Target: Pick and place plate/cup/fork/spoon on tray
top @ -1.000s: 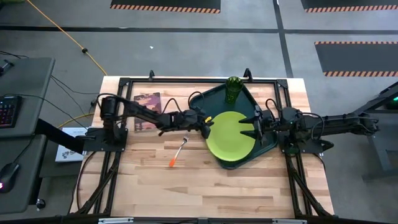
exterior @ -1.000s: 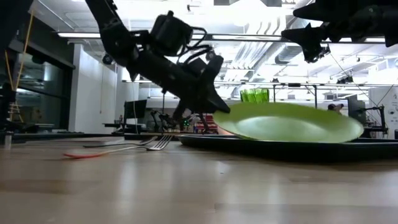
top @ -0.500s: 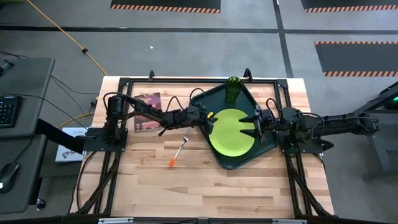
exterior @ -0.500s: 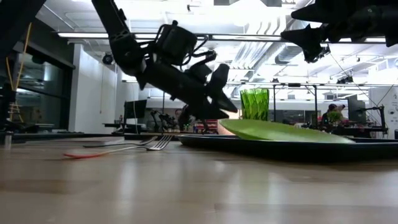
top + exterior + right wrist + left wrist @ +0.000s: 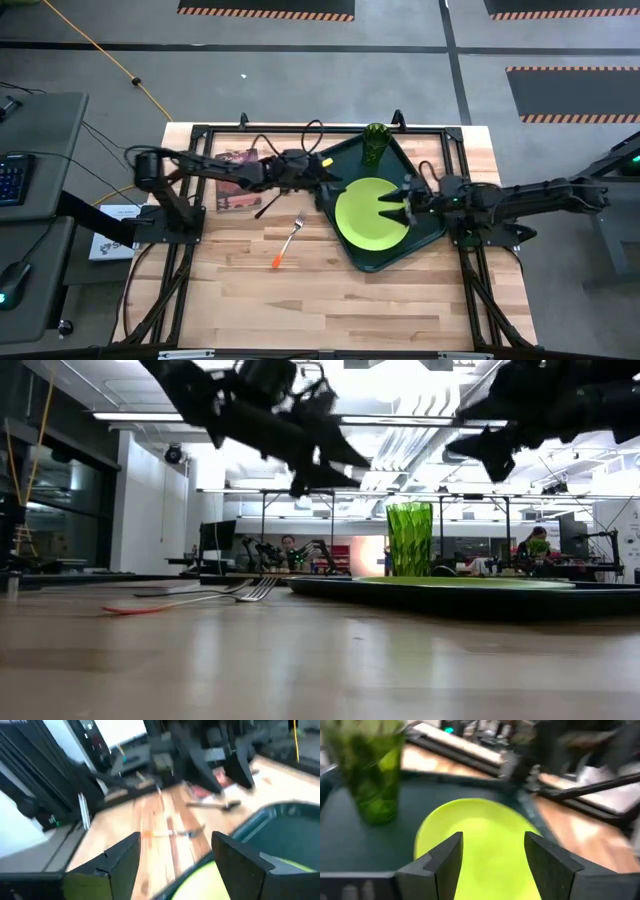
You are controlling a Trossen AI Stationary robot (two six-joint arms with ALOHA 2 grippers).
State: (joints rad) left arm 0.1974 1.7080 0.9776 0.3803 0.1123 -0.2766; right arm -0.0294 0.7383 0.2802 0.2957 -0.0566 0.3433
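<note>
The lime-green plate (image 5: pixel 366 214) lies flat in the dark-green tray (image 5: pixel 400 165), and the green cup (image 5: pixel 375 146) stands upright at the tray's far corner. The orange-handled fork (image 5: pixel 286 244) lies on the wood left of the tray. The dark spoon (image 5: pixel 266 206) lies beyond it, near the book. My left gripper (image 5: pixel 331 176) hangs open above the tray's left rim, clear of the plate (image 5: pixel 480 835). My right gripper (image 5: pixel 386 206) hovers open over the plate's right part and touches nothing.
A maroon picture book (image 5: pixel 236 178) lies at the table's far left, under my left arm. Bare wood stretches along the near half of the table (image 5: pixel 330 300). Black frame rails run round the table's edges. People stand in the room behind.
My left gripper has opened and let go of the plate's left edge, then risen and drawn back toward the table's left and far side. The plate, tilted with its left edge raised, has dropped flat into the tray. My right gripper has sunk a little and moved left over the plate.
</note>
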